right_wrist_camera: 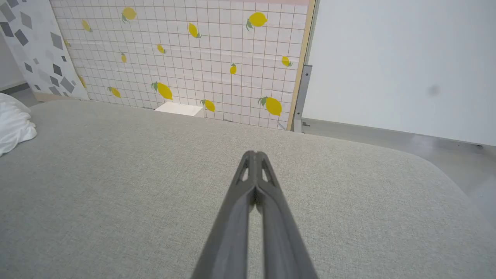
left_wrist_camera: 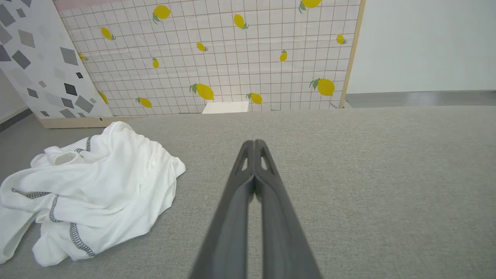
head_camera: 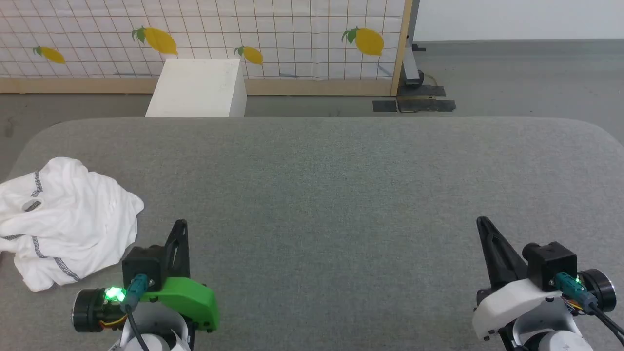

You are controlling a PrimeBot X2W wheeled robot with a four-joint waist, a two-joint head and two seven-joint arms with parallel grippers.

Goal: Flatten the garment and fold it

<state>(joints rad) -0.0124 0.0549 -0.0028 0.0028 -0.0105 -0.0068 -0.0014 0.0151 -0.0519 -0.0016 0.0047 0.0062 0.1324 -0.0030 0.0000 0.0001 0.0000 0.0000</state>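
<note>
As it lies at the left edge of the grey table [head_camera: 341, 195], the garment [head_camera: 63, 219] is a crumpled white heap with dark zigzag stitching. It sits apart from the left gripper [head_camera: 181, 225] and right gripper [head_camera: 482, 222], each with its 2 fingers pressed together, empty. The left wrist view adds a grey-diamond panel [left_wrist_camera: 35, 58] beside the lemon screen [left_wrist_camera: 232, 58].

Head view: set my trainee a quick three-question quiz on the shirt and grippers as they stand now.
1. Which is nearer the crumpled white thin-fabric shirt with grey zigzag stitching on the grey fabric table: A, left gripper; B, right gripper?
2. True or false: the shirt is already folded.
3. Fill in: both grippers' jaws are ____.
Key: 1 A; 2 false; 3 shut.
</note>
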